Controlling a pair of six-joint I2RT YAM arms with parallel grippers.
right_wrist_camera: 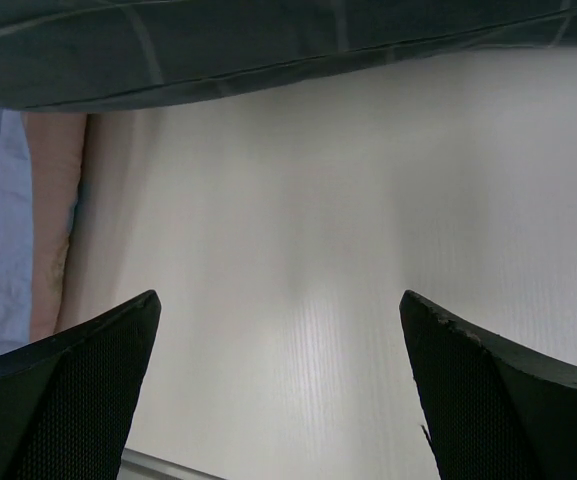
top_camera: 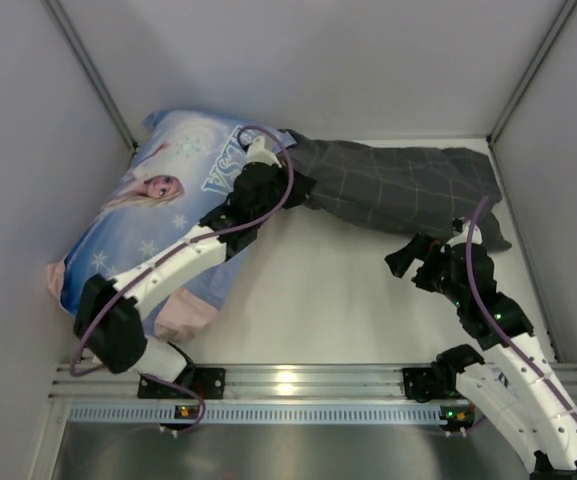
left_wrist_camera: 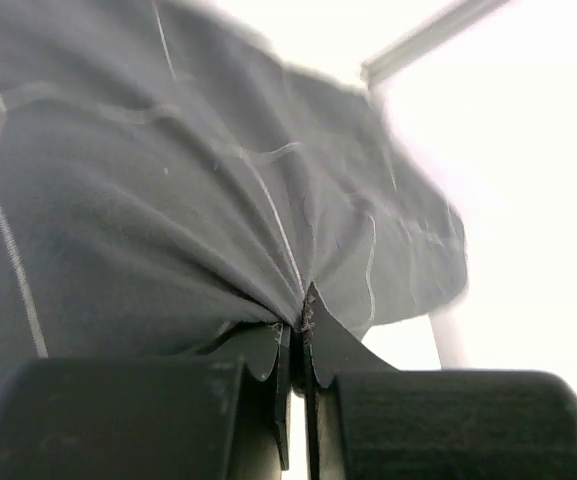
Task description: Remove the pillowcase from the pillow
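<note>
White tabletop carries the grey checked pillowcase. Left gripper pinches its fabric tight; right gripper gapes wide, holding nothing.

We see pillowcase: dark grey, thin light grid check. Cartoon pillow: light blue print, white snowflakes, white lettering, pale pink edge at the near end. Surface: plain white. Left arm and right arm: white shells, black joints, purple cables. Jaws black; fine mesh texture on the right pair.
</note>
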